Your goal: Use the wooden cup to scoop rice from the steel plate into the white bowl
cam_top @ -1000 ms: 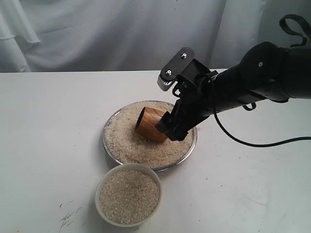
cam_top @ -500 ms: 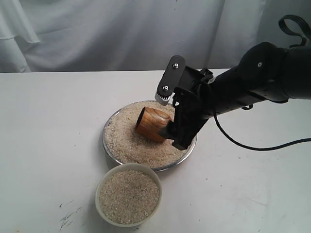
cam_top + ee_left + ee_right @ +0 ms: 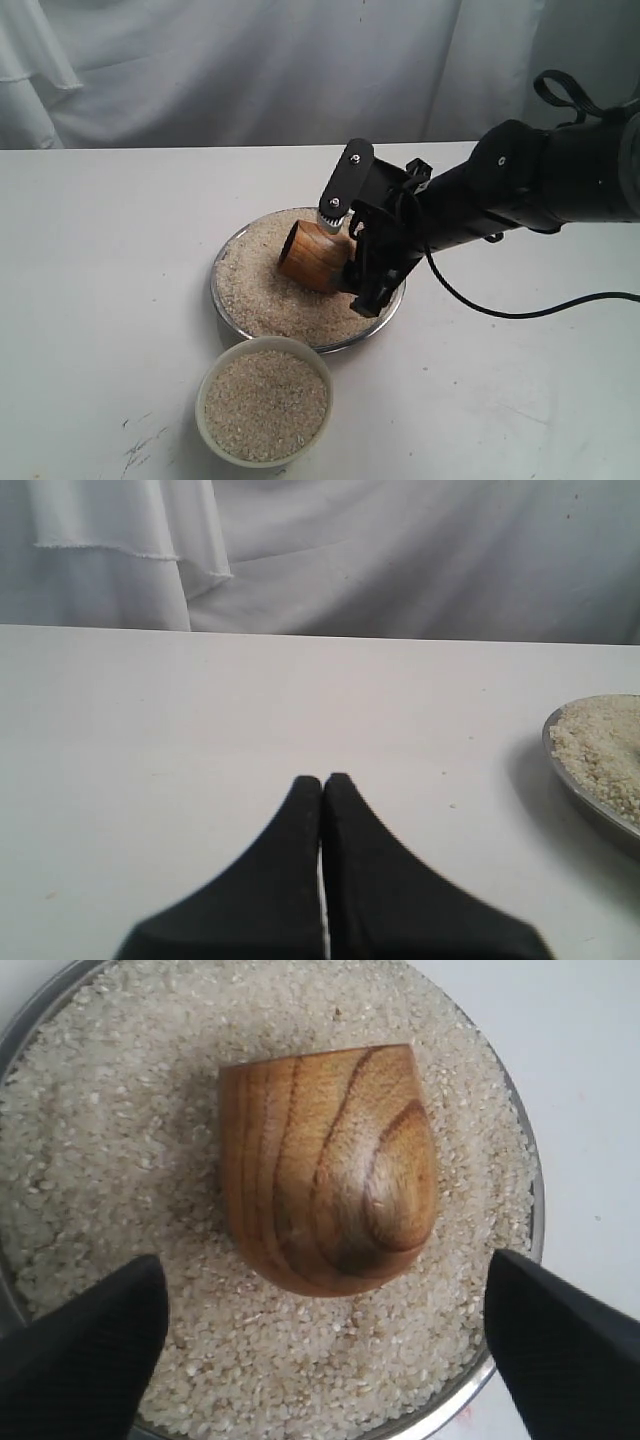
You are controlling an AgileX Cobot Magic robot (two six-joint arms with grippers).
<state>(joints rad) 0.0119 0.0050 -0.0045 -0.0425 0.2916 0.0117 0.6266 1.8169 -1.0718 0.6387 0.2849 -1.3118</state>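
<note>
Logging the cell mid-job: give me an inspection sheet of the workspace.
Surface: white table, dark scuff marks near its front edge.
Job's things: wooden cup lies on its side in the rice on the steel plate; white bowl of rice stands close by the plate.
Clutter: nothing seen.
Grippers: right gripper open, straddling the cup, not touching; left gripper shut above bare table.
Cables: black cable hangs from the right arm above the table.
Surroundings: white curtain behind.

I count one steel plate, one white bowl and one wooden cup. There are two lots of rice: one on the plate, a second lot in the bowl. Two black tools show, the right tool and the left tool. There is one tabletop and one black cable.
</note>
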